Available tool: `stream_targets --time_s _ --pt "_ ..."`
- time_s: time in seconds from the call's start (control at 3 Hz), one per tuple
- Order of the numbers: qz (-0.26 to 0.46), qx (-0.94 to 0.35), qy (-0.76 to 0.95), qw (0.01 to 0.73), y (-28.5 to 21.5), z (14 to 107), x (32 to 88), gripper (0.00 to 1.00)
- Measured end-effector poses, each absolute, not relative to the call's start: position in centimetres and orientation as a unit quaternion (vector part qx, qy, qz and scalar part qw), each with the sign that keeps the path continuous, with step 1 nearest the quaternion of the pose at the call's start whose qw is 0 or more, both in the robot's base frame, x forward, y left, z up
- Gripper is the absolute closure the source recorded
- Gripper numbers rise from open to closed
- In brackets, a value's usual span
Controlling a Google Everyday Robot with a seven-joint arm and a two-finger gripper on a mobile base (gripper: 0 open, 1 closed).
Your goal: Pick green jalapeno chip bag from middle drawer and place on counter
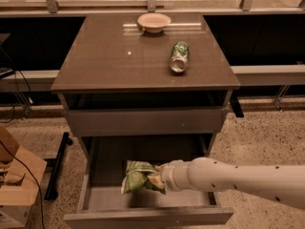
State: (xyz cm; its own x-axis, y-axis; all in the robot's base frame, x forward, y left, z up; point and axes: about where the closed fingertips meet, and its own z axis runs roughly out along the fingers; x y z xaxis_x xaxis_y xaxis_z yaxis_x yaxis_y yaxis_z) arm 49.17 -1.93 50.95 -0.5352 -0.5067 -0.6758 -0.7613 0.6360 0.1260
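The green jalapeno chip bag (136, 176) is green with white print and hangs lifted above the floor of the open middle drawer (143, 205). My gripper (155, 179) sits at the end of the white arm that reaches in from the right. It is shut on the bag's right end. The counter (119, 56) is the glossy grey-brown cabinet top above the drawers.
A green-and-silver drink can (179, 56) lies on its side on the counter's right part. A shallow white bowl (154, 21) stands at the counter's back edge. A cardboard box (16, 185) and a black stand leg (56, 166) are on the speckled floor at the left.
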Motion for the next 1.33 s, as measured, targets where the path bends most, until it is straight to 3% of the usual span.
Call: stream_targets --time_s 0.67,1.33 --pt "0.229 -0.443 0.755 0.425 -1.0 65.4 51.1 1.0" --pt "0.2 -0.539 0.616 0.539 -4.0 87.2 52.5 1.0"
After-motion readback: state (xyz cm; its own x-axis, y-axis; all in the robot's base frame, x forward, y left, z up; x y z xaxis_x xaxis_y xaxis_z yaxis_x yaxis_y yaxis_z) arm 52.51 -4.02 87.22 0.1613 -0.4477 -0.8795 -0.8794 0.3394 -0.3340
